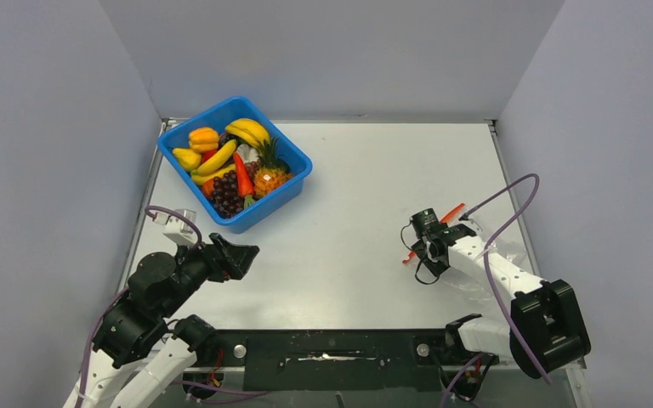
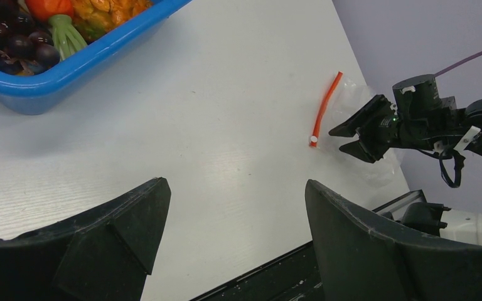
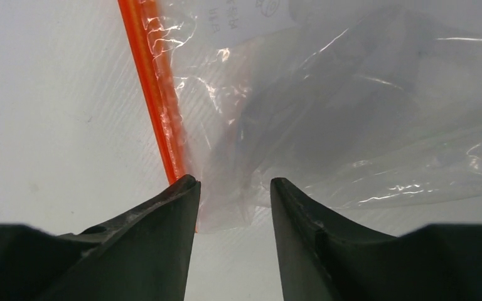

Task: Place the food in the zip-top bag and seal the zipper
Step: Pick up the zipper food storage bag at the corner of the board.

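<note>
The food sits in a blue bin [image 1: 293, 183]: yellow bananas [image 1: 247, 132], a red-orange carrot [image 1: 243, 178], purple grapes [image 1: 228, 194], a pineapple [image 1: 269, 177] and an orange pepper [image 1: 203, 138]. The clear zip-top bag [image 3: 351, 125] lies flat at the right, partly under my right arm. Its red-orange zipper [image 3: 154, 94] also shows in the left wrist view [image 2: 325, 106]. My right gripper [image 3: 234, 182] is open, low over the bag's near corner, with the plastic edge between its fingers. It also shows in the top view [image 1: 421, 249]. My left gripper [image 2: 235, 184] is open and empty, in front of the bin.
The blue bin [image 2: 94, 59] stands at the back left, with grapes [image 2: 12, 41] at its near wall. Grey walls close in three sides. A black rail [image 1: 332, 348] runs along the table's near edge between the arm bases.
</note>
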Action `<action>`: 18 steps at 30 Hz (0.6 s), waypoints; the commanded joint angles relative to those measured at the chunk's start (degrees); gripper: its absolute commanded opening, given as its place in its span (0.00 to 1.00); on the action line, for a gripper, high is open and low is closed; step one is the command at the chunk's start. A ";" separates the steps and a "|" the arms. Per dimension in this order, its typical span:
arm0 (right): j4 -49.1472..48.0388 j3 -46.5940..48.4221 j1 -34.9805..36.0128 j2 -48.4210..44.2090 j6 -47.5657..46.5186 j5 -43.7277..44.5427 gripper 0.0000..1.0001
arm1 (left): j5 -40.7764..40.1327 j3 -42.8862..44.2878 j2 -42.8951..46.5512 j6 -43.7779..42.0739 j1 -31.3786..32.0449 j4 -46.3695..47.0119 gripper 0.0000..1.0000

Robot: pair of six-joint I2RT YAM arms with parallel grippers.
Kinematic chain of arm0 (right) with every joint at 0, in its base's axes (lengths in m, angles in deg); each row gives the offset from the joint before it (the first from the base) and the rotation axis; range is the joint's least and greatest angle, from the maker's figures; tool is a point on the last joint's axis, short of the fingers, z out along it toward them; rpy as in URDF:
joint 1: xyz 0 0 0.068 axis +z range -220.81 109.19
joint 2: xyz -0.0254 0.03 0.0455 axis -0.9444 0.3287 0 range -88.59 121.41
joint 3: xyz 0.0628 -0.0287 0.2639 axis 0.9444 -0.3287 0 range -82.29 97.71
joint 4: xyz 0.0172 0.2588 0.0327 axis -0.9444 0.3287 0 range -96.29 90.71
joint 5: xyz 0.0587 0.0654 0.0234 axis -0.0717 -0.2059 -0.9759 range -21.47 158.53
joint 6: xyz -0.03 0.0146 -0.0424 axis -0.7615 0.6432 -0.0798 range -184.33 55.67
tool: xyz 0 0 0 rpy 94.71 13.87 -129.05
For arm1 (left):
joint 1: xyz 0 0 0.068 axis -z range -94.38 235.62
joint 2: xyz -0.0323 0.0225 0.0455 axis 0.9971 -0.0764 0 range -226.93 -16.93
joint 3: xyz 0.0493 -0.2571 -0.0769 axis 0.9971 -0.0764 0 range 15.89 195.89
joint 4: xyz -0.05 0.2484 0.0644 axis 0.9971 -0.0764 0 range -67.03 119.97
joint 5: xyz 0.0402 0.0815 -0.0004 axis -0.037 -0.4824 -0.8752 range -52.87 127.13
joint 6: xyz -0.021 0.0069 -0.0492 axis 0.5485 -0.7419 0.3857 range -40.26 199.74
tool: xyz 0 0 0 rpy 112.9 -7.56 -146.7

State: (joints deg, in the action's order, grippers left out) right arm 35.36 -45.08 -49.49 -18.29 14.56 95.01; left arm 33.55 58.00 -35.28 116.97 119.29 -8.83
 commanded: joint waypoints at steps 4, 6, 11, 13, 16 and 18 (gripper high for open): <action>-3.06 -1.88 -0.65 -0.23 0.00 2.36 0.18 | 0.75 0.39 1.11 0.01 -0.06 2.39 0.79; -3.88 -2.49 -0.64 -0.67 -1.36 2.43 0.07 | 0.84 0.31 1.25 0.03 -0.09 2.38 0.78; -7.19 -4.23 -0.57 -4.44 -7.23 1.67 0.00 | 1.14 0.07 1.47 -0.25 -0.04 3.02 0.75; -9.81 -4.74 -0.44 -7.06 -12.65 -0.27 0.00 | 2.15 -0.16 1.28 -1.13 -0.01 4.02 0.74; -13.34 -4.65 0.01 -12.05 -22.12 -5.00 0.00 | 6.82 -0.85 0.39 -3.66 -0.08 6.62 0.69; -14.03 -3.98 0.78 -14.65 -27.80 -7.97 0.00 | 11.56 -2.31 -0.36 -4.70 -0.17 9.43 0.62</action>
State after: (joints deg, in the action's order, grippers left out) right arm 27.60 -50.04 -49.73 -27.62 0.44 92.13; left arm 36.20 57.02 -34.47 115.77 119.29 -7.48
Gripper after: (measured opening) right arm 0.023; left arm 0.684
